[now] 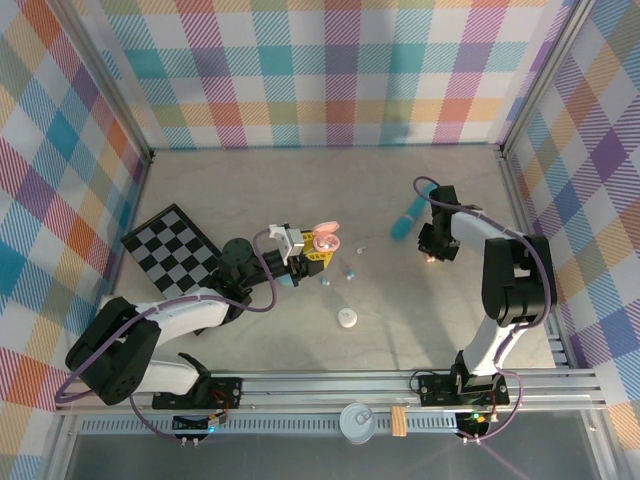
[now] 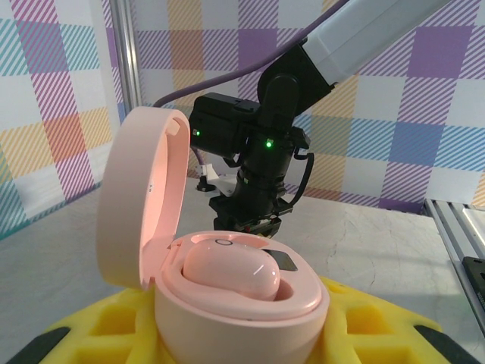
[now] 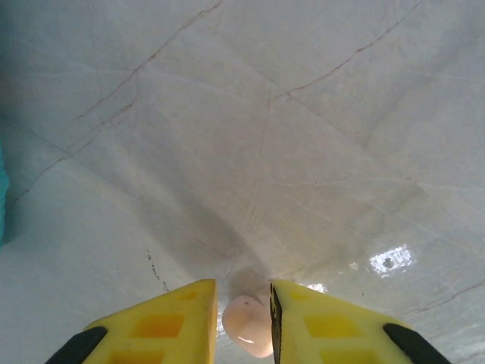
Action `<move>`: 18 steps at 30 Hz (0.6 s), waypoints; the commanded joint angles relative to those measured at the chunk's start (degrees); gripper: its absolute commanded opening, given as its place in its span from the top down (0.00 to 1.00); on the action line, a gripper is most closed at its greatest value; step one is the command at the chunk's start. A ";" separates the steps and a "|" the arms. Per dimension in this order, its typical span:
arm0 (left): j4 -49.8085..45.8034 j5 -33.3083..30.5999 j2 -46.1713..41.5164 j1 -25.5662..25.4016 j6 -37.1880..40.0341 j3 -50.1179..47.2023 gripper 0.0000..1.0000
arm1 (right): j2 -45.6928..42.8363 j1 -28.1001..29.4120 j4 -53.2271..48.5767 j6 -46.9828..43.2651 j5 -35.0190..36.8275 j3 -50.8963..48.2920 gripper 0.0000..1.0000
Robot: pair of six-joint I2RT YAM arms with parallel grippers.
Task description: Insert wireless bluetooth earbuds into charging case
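Note:
My left gripper (image 1: 310, 252) is shut on the base of an open pink charging case (image 2: 242, 303), gripping it between yellow fingers (image 2: 364, 334). The case's lid (image 2: 140, 197) stands up on the left. One pink earbud (image 2: 231, 269) lies seated in the case, and the pocket beside it shows dark. Across the table my right gripper (image 1: 432, 255) points down at the surface. Its yellow fingers (image 3: 318, 322) stand close on either side of a second pink earbud (image 3: 246, 322), which rests on the table. Small pale earbuds (image 1: 350, 270) lie loose near the case.
A teal pen-like stick (image 1: 408, 217) lies just left of the right gripper, and its edge shows again as teal (image 3: 2, 197). A round white case (image 1: 347, 319) sits in front of centre. A checkerboard (image 1: 172, 245) lies at the left. Plaid walls enclose the table.

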 commanded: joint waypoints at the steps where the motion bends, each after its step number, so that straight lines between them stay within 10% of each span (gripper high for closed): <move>1: 0.46 1.20 -0.87 0.57 1.69 0.28 0.67 | 1.76 -0.29 -0.40 -0.05 0.13 1.04 0.75; 18: 0.42 1.16 -0.26 0.57 1.91 0.79 0.67 | -0.64 -0.09 -5.29 -6.22 -4.11 1.45 0.66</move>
